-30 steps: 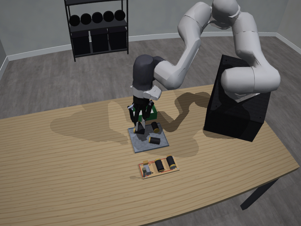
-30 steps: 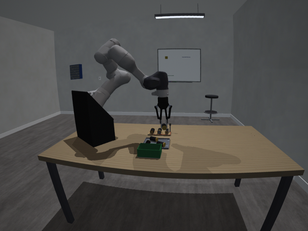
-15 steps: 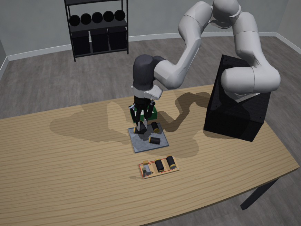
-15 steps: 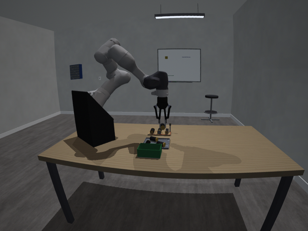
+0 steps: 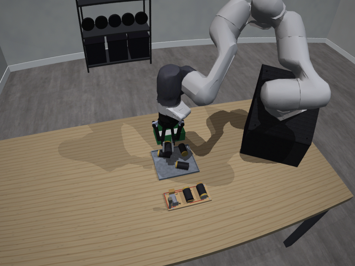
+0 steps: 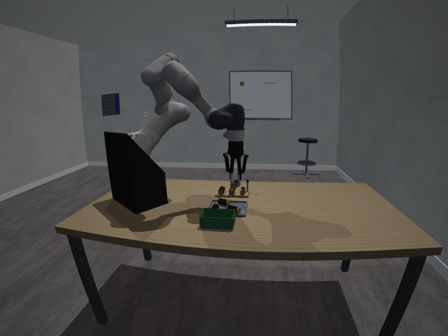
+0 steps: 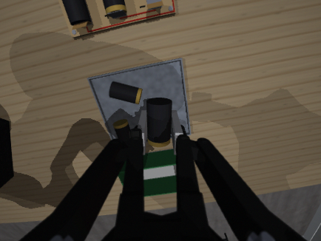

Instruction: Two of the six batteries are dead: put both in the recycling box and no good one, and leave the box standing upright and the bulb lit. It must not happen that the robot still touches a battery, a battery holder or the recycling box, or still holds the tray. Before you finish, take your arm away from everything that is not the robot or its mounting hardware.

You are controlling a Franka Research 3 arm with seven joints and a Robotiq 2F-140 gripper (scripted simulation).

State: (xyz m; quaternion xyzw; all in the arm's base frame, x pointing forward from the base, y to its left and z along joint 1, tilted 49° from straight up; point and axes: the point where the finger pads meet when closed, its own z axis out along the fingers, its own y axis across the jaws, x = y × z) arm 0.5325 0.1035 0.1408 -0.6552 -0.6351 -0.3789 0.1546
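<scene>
So I've got one battery (image 5: 167,148) (image 6: 234,185) (image 7: 159,120) pinched in my gripper (image 5: 168,147) (image 6: 235,185) (image 7: 159,118), up above the gray tray (image 5: 173,174) (image 6: 245,210) (image 7: 186,92). Three more are lying in the tray, two sit on the wooden board (image 5: 180,206) (image 6: 237,196) (image 7: 126,23), and the green box (image 5: 180,136) (image 6: 217,223) (image 7: 160,186) stands upright just beside the tray.

Whiteboard (image 6: 260,94) taken as reference: mounted on a plain gray wall (image 6: 181,54) (image 5: 183,17). Yellow square note stuck on its upper left part, a few dark strokes marked on it. Lit linear lamp (image 6: 261,23) hung above it on two thin rods. Stool (image 6: 307,140), black seat, footring, placed to the right of and below it. Blue-sided drawer unit (image 6: 110,104) fixed well to its left; small white wall plate (image 6: 145,113) set between the two. Gray plank floor (image 6: 271,173) (image 5: 114,94) (image 7: 85,231) laid below it, edged by white baseboard (image 6: 264,166) (image 5: 183,42).
</scene>
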